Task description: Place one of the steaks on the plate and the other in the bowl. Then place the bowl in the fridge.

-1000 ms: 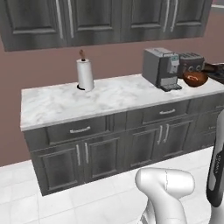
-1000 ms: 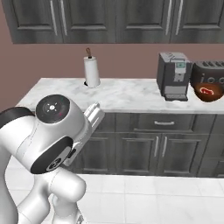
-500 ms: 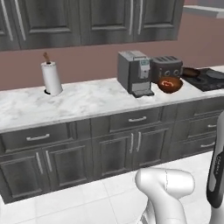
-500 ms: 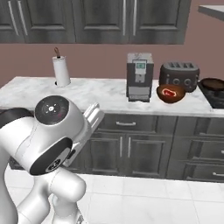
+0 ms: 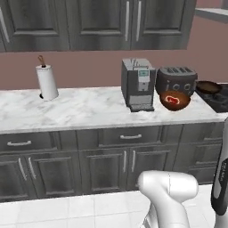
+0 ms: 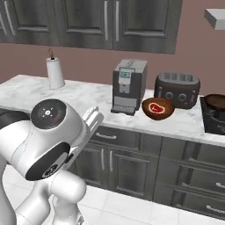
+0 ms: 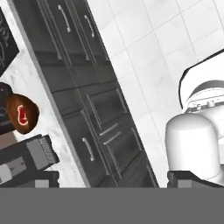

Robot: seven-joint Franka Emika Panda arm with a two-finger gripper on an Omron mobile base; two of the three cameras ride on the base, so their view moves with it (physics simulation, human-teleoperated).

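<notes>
Marble counter (image 5: 84, 111) is running across the scene above a row of dark grey cabinets (image 5: 102, 164), with more dark cabinets hanging on the wall above. Toward the right end of it, the bowl (image 5: 175, 100) is sitting upright, glossy reddish-brown, and one steak (image 5: 173, 99) is lying inside it, red with a pale edge. In the right base view the same bowl (image 6: 158, 108) is standing just in front of the toaster (image 6: 177, 90) and just right of the coffee machine (image 6: 128, 85), with the steak (image 6: 157, 107) showing in its hollow. The bowl is resting near the front of the counter, between these two appliances.

A black frying pan (image 5: 209, 86) is sitting on the dark cooktop (image 5: 218, 100) at the far right, beside the toaster (image 5: 176, 80). A paper towel roll (image 5: 46, 82) is standing upright well to the left, apart from the coffee machine (image 5: 138, 83).

The gripper (image 7: 113, 177) is pointing down over the white tiled floor and the cabinet fronts, its two dark fingertips (image 7: 43, 178) standing far apart at the bottom of the hand view, spread wide and holding nothing. In that tilted view the bowl (image 7: 23, 114) with its steak (image 7: 21, 115) is appearing at the left edge, on the counter beside the coffee machine.
</notes>
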